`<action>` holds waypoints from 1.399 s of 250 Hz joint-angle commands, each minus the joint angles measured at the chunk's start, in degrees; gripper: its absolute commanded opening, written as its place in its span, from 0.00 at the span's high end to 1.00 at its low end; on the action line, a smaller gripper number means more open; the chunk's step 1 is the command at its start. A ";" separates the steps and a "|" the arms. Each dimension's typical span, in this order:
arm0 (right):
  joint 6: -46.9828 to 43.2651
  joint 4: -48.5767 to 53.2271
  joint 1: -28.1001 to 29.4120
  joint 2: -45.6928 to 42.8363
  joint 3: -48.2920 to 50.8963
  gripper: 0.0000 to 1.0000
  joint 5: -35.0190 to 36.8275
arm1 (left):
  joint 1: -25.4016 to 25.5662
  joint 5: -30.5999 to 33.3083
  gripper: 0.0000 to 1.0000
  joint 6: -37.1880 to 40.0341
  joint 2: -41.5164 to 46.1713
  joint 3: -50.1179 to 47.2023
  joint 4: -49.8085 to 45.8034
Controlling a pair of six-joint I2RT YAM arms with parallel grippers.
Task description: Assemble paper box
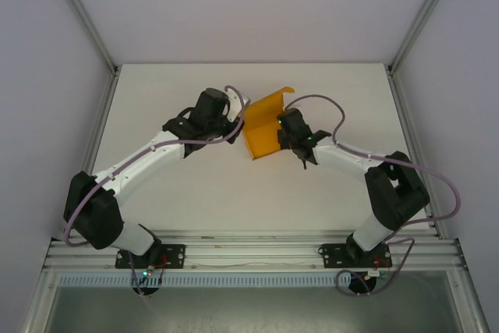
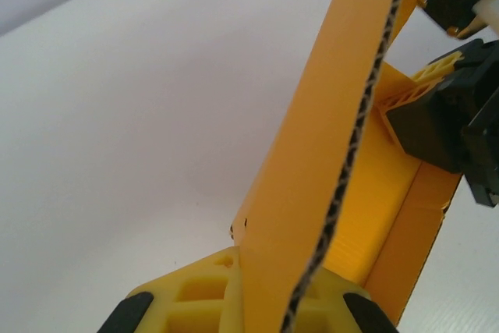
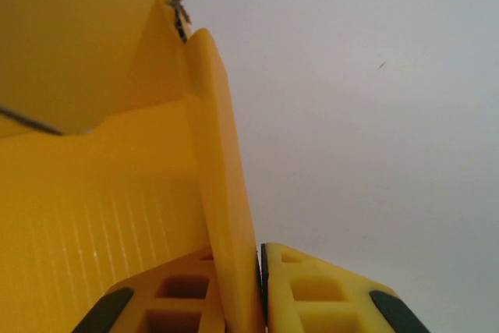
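On white table (image 1: pixel 156 107), left tool (image 2: pixel 259 306) pinches paper box and right tool (image 3: pixel 260 286) opens around its wall.

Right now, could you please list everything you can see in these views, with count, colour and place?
paper box: one, orange-yellow corrugated card, partly folded, mid-table between the grippers
table: one, white, beneath everything
aluminium rail: one, silver, along the table's near edge, carrying both arm bases
enclosure posts: two, silver, rising from the table's far corners
cables: two, purple-grey, one looping along each arm
arms: two, white with black joints, reaching in from the rail
left gripper: one, yellow fingers with black tips, closed on the box's left flap
right gripper: one, same colours, opening around the box's right wall
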State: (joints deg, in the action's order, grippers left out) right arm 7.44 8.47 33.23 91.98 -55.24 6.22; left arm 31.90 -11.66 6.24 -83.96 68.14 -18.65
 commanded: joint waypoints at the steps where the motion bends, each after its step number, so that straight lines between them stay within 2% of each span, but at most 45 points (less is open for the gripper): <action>1: 10.39 -0.49 -1.41 1.42 6.48 0.83 -4.66 | 1.15 -4.10 1.00 -1.74 -0.22 -1.41 3.20; 51: 9.21 -4.07 -1.40 -0.71 10.48 0.67 -6.16 | 1.16 -5.22 1.00 -2.77 -2.41 -5.31 4.93; 58: 8.69 -4.25 -1.37 -1.28 10.67 0.62 -6.69 | 1.15 -5.29 1.00 -2.83 -2.62 -5.79 5.39; 71: 7.60 -4.14 -1.39 -2.46 10.80 0.45 -7.85 | 1.15 -5.30 1.00 -2.89 -3.04 -6.32 5.73; 104: 6.10 -4.08 -1.42 -6.89 11.34 0.26 -7.58 | 1.14 -5.28 1.00 -2.32 -4.31 -5.87 5.06; 118: 5.68 -4.08 -1.39 -8.85 11.63 0.23 -6.73 | 1.15 -5.32 1.00 -2.00 -4.70 -5.41 4.63; 138: 6.00 -4.96 -1.60 -10.99 12.43 0.22 -5.00 | 1.15 -5.74 1.00 -1.50 -5.02 -5.05 4.15; 154: 5.59 -5.46 -2.23 -11.65 12.73 0.24 -5.06 | 1.15 -5.91 1.00 -1.32 -5.16 -4.87 3.95; 176: 4.86 -4.70 -3.52 -11.08 12.24 0.37 -5.64 | 1.19 -5.98 1.00 -1.13 -5.19 -4.77 3.84; 192: 4.78 -4.26 -4.78 -9.99 11.89 0.53 -6.85 | 1.15 -5.94 1.00 -1.08 -5.32 -4.51 3.63; 211: 4.32 -4.54 -5.63 -8.81 11.98 0.61 -8.78 | 1.15 -6.11 1.00 -0.98 -5.51 -4.34 3.50; 237: 3.62 -4.87 -5.77 -7.28 11.77 0.62 -9.21 | 1.15 -6.14 1.00 -0.96 -5.74 -4.00 3.54; 261: 3.65 -4.57 -5.76 -7.51 11.36 0.58 -8.91 | 1.15 -6.04 1.00 -0.22 -5.86 -3.74 3.29; 278: 2.89 -4.39 -6.02 -9.33 11.57 0.51 -7.89 | 1.15 -5.97 1.00 0.60 -6.01 -3.39 2.86; 300: 0.46 -3.89 -7.48 -14.02 12.38 0.32 -7.89 | 1.16 -5.93 1.00 1.81 -6.22 -2.62 2.41; 326: -5.76 -3.90 -10.44 -19.42 13.35 0.13 -11.55 | 1.14 -7.11 1.00 3.54 -6.65 -1.85 2.32; 350: -15.17 -3.76 -12.63 -22.21 12.66 0.03 -16.74 | 1.14 -8.13 1.00 4.85 -7.25 -1.10 2.10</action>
State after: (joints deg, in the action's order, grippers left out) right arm 4.36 4.27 22.92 73.67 -42.48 -5.45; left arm 32.91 -17.87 7.97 -90.19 64.73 -16.05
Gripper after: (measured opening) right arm 0.916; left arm 0.068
